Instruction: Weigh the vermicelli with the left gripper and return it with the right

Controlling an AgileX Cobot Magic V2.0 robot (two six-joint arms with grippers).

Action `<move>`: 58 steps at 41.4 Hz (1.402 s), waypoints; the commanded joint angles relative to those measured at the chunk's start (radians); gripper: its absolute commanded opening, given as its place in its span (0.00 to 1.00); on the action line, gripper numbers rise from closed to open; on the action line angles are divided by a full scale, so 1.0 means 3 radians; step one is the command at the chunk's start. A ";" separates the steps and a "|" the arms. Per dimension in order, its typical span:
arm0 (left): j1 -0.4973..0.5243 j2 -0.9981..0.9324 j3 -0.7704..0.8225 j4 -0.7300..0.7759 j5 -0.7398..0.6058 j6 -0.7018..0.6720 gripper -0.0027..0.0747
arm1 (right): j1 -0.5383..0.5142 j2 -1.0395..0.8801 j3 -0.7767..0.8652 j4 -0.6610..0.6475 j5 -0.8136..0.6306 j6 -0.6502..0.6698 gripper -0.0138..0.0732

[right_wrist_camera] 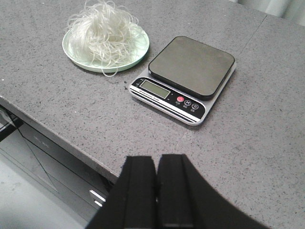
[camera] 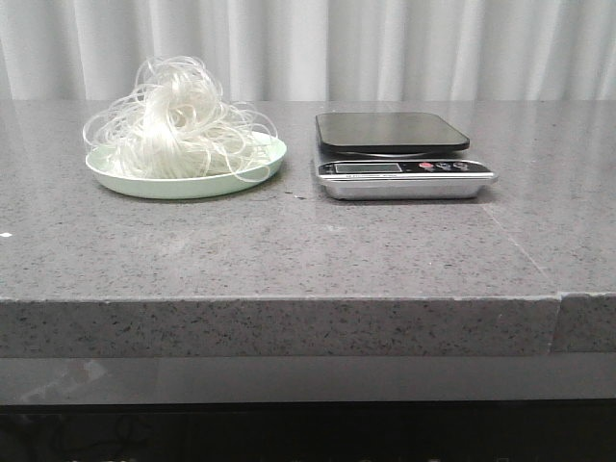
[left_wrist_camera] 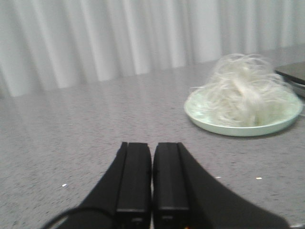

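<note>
The vermicelli (camera: 178, 120) sits heaped on a pale green plate (camera: 245, 173) on the left part of a grey speckled counter (camera: 289, 250), a loose white tangle that fills most of the plate, with a few strands looping over the rim. Just beside the plate, to its right and not touching it, stands a kitchen scale (camera: 404, 168) with a dark square platform (camera: 390, 132) and a silver front panel carrying a small display and buttons (one of them red). Nothing lies on the platform. A white pleated curtain (camera: 385, 48) hangs behind the counter.

Neither arm shows in the front view. In the left wrist view the left gripper (left_wrist_camera: 152, 191) has its two black fingers (left_wrist_camera: 135, 181) pressed together with only a thin seam between them, holding nothing; it is low over the counter, well apart from the plate, which lies ahead and off to one side. In the right wrist view the right gripper (right_wrist_camera: 156, 191) is likewise closed and empty, its fingers side by side, raised near the counter's front edge, with the scale and the plate both in sight beyond it.
</note>
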 commanded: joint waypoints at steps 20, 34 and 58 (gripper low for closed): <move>0.0364 -0.0206 0.0229 -0.0231 -0.0433 -0.0003 0.22 | -0.0017 0.0008 -0.0072 -0.0029 -0.0220 -0.0001 0.32; 0.0320 -0.0206 0.0229 -0.0231 -0.0433 -0.0003 0.22 | -0.0017 0.0008 -0.0072 -0.0029 -0.0220 -0.0001 0.32; 0.0320 -0.0206 0.0229 -0.0231 -0.0433 -0.0003 0.22 | -0.0017 0.0008 -0.0072 -0.0029 -0.0220 -0.0001 0.32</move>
